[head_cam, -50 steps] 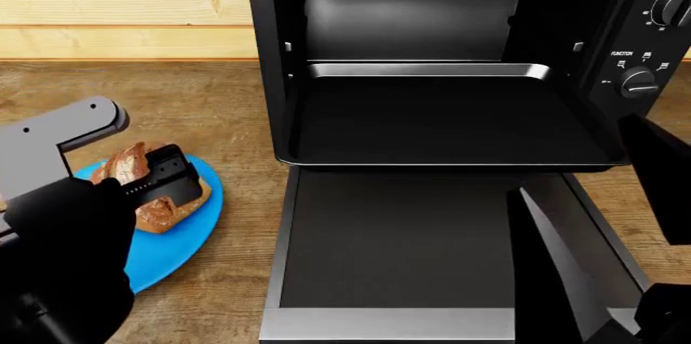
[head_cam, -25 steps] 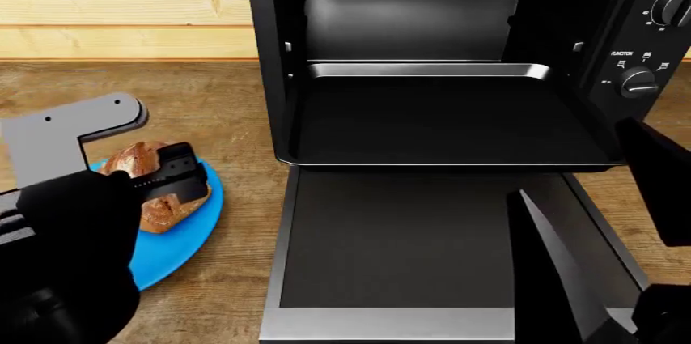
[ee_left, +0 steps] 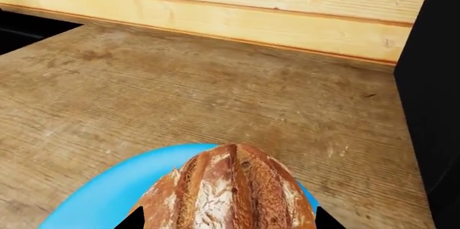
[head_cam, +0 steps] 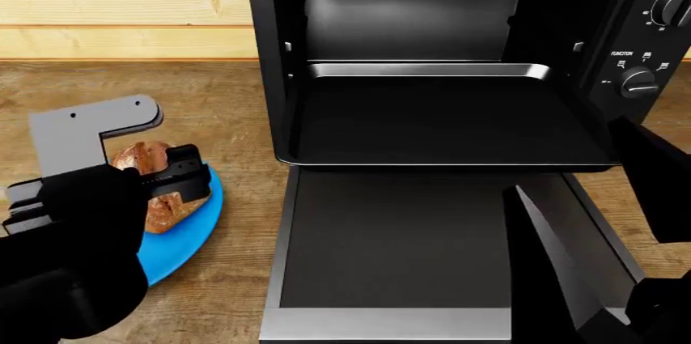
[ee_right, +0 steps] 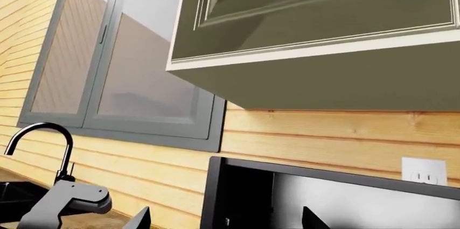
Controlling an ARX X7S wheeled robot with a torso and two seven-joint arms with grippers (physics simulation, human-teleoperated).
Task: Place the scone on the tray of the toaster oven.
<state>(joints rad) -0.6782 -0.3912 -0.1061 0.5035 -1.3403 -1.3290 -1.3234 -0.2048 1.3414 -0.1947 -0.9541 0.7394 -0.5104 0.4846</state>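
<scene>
The scone (head_cam: 162, 210), golden-brown and cracked, is on the blue plate (head_cam: 192, 235) at the left. My left gripper (head_cam: 157, 186) is open around the scone. In the left wrist view the scone (ee_left: 230, 191) fills the gap between the two dark fingertips (ee_left: 133, 221) of the left gripper (ee_left: 228, 224). The toaster oven (head_cam: 648, 28) stands open, with its black tray (head_cam: 443, 121) pulled out over the lowered door panel (head_cam: 400, 247). My right gripper (head_cam: 599, 227) is open and empty at the lower right, in front of the door. In its own view the right gripper (ee_right: 224, 223) points up at the wall.
The wooden counter (head_cam: 232, 109) runs to a plank wall (head_cam: 119, 4) behind. The oven's knobs (head_cam: 639, 82) are on its right panel. The right wrist view shows a window (ee_right: 122, 62), an overhead cabinet (ee_right: 316, 35) and a black faucet (ee_right: 43, 132).
My left arm has moved up and to the right, and the scone has stayed still on the plate. The right arm has hardly moved.
</scene>
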